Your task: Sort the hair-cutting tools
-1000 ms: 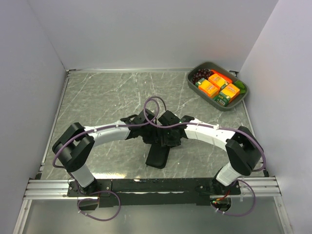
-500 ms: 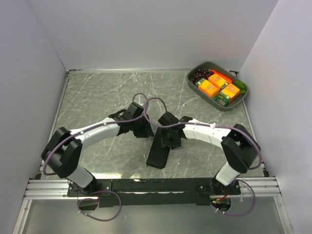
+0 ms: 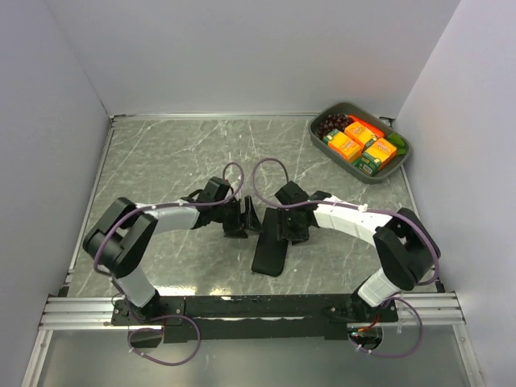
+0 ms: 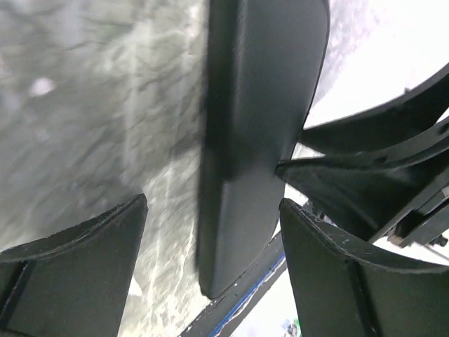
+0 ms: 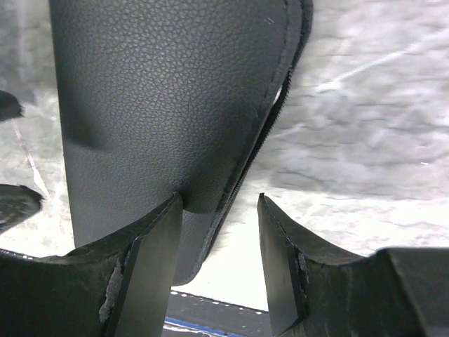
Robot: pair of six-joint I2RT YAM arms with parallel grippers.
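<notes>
Black zip case (image 3: 270,256), tilted on the marble bench (image 3: 161,161), is pinched at its zip edge by the half-closed right tool (image 5: 217,203); the left tool (image 4: 212,203) gapes empty beside it, and with no scissors or clips in view, sorting looks unstarted.

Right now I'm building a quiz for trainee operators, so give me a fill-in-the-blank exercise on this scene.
1. The tray sits in the table's far ____ corner.
2. The left gripper stands ____ beside the black zip case.
3. Most boxes in that tray are coloured ____.

Missing words: right; open; orange.
</notes>
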